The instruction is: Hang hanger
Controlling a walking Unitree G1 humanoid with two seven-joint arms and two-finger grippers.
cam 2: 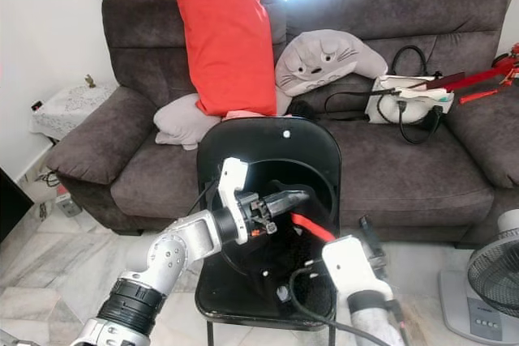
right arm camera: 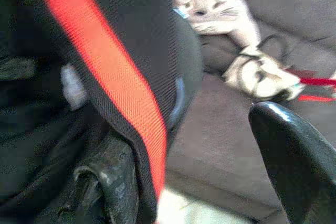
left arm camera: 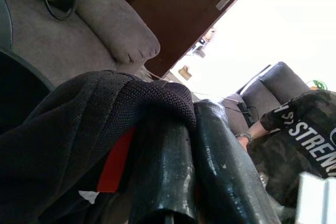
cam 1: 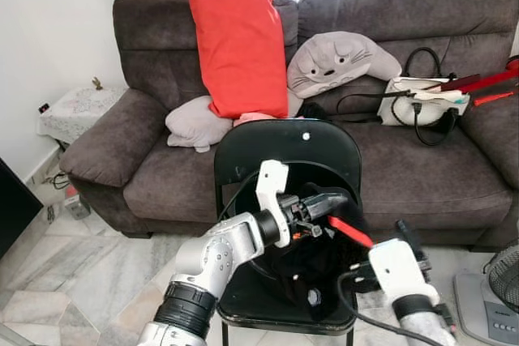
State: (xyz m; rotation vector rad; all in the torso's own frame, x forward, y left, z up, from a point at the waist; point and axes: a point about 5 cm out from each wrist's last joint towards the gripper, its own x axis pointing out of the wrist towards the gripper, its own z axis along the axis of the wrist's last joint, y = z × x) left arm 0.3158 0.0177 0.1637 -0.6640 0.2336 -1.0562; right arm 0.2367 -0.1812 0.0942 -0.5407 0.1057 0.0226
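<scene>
Black garment (cam 1: 312,269) with a red band (cam 1: 350,232) slants down from the clenched left gripper (cam 1: 328,202) toward the right gripper (cam 1: 405,237), whose grip I cannot tell.

I can't make out any hanger inside the black garment (cam 1: 312,269). One of my right gripper (cam 1: 388,247) fingertips is clear of its folds.

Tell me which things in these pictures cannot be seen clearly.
- Hanger: none can be made out; the black garment with its red stripe covers the chair seat.
- Right gripper: one of its fingertips is lost against the garment in the eye views.
- Left gripper: dark cloth drapes over its fingers in the left wrist view.
</scene>
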